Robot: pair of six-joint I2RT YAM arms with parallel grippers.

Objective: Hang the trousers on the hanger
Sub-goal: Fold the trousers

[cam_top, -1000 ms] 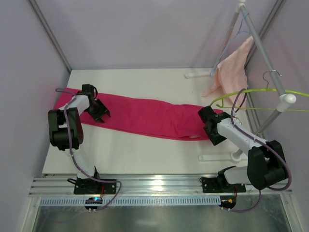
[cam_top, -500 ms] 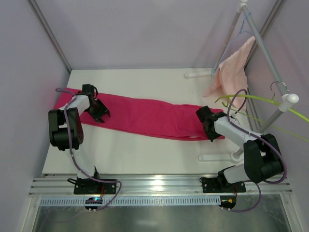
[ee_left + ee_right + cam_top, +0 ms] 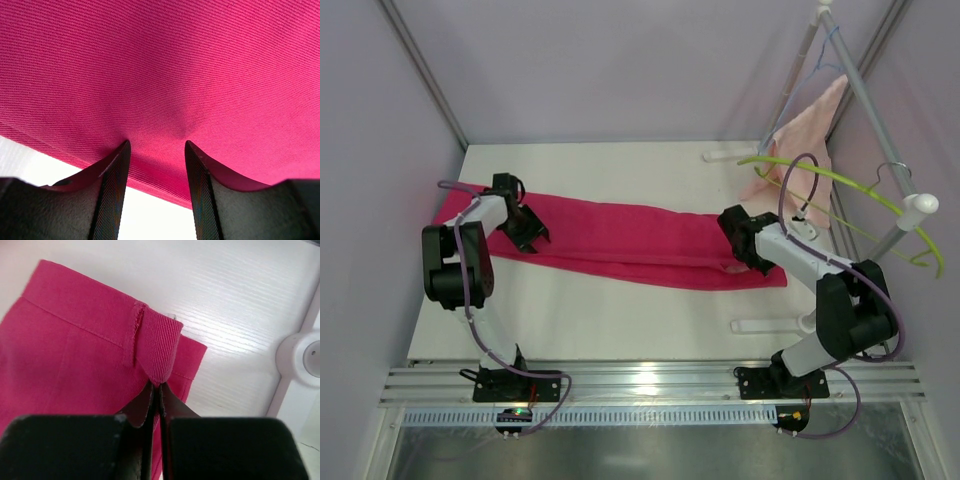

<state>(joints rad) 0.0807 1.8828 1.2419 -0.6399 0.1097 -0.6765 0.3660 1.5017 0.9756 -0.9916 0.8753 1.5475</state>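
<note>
**Top and wrist views.** The trousers (image 3: pixel 620 238) lie flat along the table (image 3: pixel 620 320), stretched from its far left toward the right. My right gripper (image 3: pixel 159 386) has its fingers pressed together on a raised fold of the stitched edge at the cloth's right end. My left gripper (image 3: pixel 156 150) has its fingers apart, with the tips against the fabric near the left end, close to its edge. The hanger (image 3: pixel 840 180) hangs tilted from the rack (image 3: pixel 880 125) at far right, apart from the trousers and just beside the towel (image 3: pixel 798 140).
</note>
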